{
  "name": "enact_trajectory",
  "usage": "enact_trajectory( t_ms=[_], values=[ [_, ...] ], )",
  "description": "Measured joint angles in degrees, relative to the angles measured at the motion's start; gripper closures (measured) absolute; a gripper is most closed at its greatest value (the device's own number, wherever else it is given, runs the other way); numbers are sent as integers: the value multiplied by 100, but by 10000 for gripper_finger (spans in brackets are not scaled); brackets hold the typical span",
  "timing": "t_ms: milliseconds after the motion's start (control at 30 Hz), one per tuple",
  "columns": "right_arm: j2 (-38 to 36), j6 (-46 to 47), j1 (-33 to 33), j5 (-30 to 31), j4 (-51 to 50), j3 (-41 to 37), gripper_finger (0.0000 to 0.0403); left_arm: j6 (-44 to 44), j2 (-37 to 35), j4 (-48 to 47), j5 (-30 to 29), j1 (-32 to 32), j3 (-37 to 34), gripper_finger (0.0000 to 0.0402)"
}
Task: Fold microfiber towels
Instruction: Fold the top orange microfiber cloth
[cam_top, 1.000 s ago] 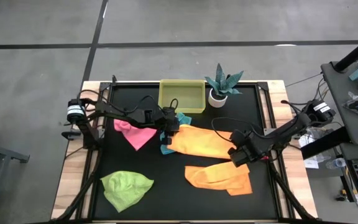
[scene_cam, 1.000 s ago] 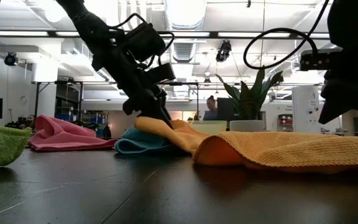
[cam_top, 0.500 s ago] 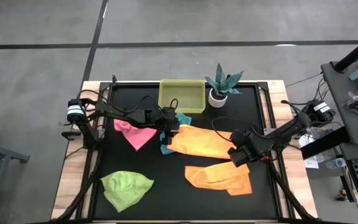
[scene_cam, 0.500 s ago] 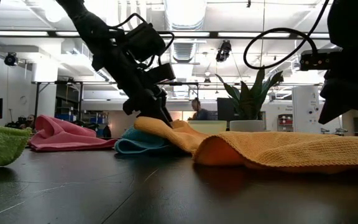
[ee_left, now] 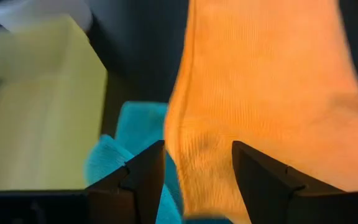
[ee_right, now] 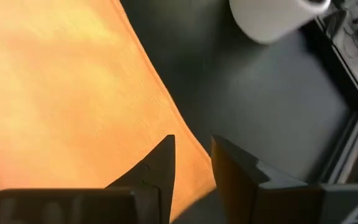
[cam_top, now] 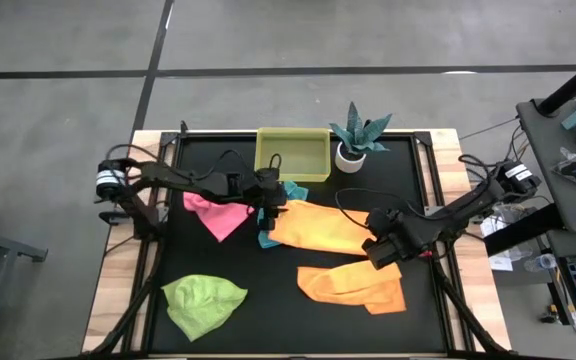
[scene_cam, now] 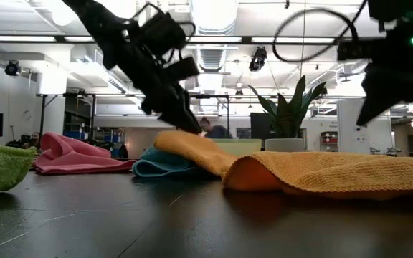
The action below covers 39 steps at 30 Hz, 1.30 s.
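The left gripper hovers with fingers parted, holding nothing — the orange towel's edge lies below its tips, the turquoise towel just beside. The right gripper stands slightly open, seemingly empty — over that towel's opposite edge on the black surface

No text, label, brand, number or sign can be read in any of the views. The towels and the bench carry no writing, and the things in the room behind are too small and unclear to read.
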Motion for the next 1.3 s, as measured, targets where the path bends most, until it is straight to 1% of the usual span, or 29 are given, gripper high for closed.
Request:
enact_trajectory(
  t_ms=[133,267,367,500,600,700,800,1100,1200,1300],
  values=[
    [-5,-256,0,72,25,504,316,0,-445,22,-2,-45,-16,230],
    [5,-430,0,75,167,909,326,2,-824,92,-2,-146,-200,231],
    [5,-778,-1,75,689,986,333,25,-1078,232,-2,-269,-419,231],
    [48,-1320,-71,4,1526,940,349,215,-1329,874,-1,-409,-768,231],
    [165,-1544,-187,-65,1953,851,370,335,-1507,1353,0,-431,-925,231],
    [347,-1714,-362,-344,2258,746,390,414,-1690,1485,-2,-430,-1011,231],
    [605,-1916,-606,-607,2521,582,394,498,-1896,1500,-2,-430,-1005,231],
    [1573,-2490,-1475,-1218,2623,350,394,493,-2603,1589,-2,-430,-1052,231],
    [1801,-2835,-1623,-1421,2587,316,394,475,-2778,1552,-2,-430,-1163,231],
    [1954,-3181,-1694,-1394,2328,309,394,467,-2852,1559,-2,-430,-1227,230]
  ],
)
